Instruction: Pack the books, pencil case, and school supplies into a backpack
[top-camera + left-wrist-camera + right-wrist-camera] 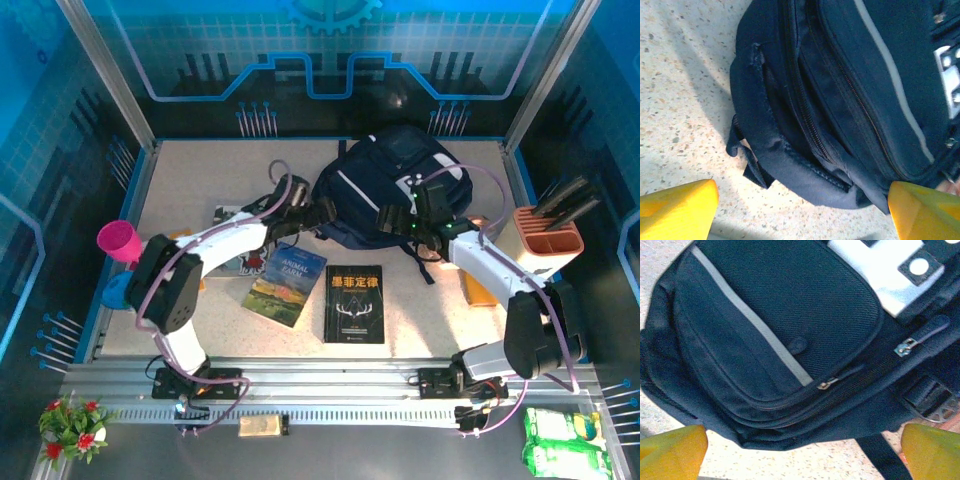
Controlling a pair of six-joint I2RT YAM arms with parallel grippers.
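Left end effector (801,200): yellow fingers (675,210) set wide, nothing gripped. The near-left corner of the backpack (395,180) sits just ahead of the gap. A short black strap loop (742,162) hangs from that corner onto the speckled surface (680,75).

Right end effector (802,440): also wide and empty, poised over the bag's front-pocket side. The grey stripe (750,325) runs diagonally away from it.

Two metal zip pulls (827,384) lie in the right wrist view, one near the stripe's end, one further right. Both tracks look shut. The tracks in the left wrist view look closed too.

From above, the bag lies flat at the far edge of the surface, right of centre, its long axis running near-left to far-right. Both end effectors sit at its near edge, the left at the left corner, the right toward the middle.

The black book (355,303) and the Animal Farm book (285,285) lie side by side closer to the arm bases, well apart from both end effectors. A third book (243,263) is partly under the left forearm. A flat orange piece (481,290) lies beside the right forearm.

Judgement: nothing looks packed yet, and opening the bag probably comes first. The right arm is nearer the pulls. The left is better placed to pin the corner while the zip is drawn along the curved track.
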